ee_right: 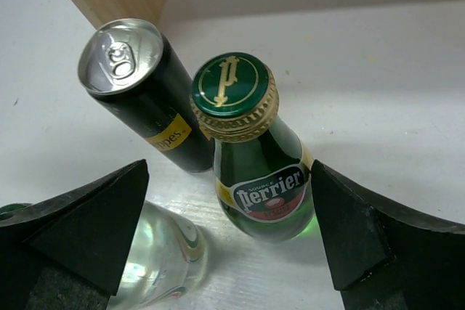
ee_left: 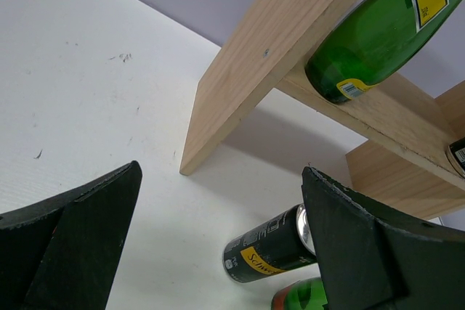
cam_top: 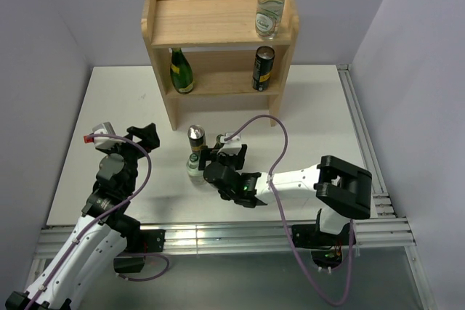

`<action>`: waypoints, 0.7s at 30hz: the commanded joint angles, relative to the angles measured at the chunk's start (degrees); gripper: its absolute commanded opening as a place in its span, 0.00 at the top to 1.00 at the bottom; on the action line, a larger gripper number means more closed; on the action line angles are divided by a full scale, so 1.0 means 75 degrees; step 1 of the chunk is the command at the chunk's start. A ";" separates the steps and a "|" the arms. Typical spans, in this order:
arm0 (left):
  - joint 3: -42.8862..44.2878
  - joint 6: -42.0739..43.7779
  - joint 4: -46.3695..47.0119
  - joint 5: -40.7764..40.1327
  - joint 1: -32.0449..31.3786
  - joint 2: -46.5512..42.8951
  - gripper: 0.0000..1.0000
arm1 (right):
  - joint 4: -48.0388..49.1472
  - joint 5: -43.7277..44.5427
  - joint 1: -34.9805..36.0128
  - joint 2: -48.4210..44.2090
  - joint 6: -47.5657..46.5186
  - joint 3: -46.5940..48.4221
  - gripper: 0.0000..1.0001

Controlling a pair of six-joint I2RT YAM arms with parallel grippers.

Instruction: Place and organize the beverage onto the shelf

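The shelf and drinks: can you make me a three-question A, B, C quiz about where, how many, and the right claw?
1. Where on the shelf does the clear bottle stand? A top board; B lower board; C underneath.
2. How many drinks stand on the shelf? A one; B three; C six.
3. The right gripper is: A open; B shut on a can; C shut on a cap.
Answers: 1 A, at the top board's right end. 2 B, clear bottle, green bottle and dark can. 3 A, its fingers stand apart either side of the Perrier bottle.
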 commanded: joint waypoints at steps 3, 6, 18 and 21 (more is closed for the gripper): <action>0.0003 0.0071 0.0255 0.0040 -0.0024 0.0076 0.01 | 0.0204 0.0127 -0.0138 0.0371 0.0564 -0.0026 0.00; 0.0003 0.0060 0.0278 0.0064 -0.0013 0.0111 0.01 | 0.0426 0.0127 -0.0220 0.0559 0.0541 -0.0120 0.00; -0.0044 0.0048 0.0454 0.0110 -0.0024 0.0298 0.01 | 0.1515 -0.0060 -0.0572 0.1238 0.0237 -0.0401 0.01; -0.0044 0.0048 0.0466 0.0110 -0.0024 0.0299 0.01 | 0.1984 -0.0154 -0.0642 0.1449 0.0014 -0.0425 0.01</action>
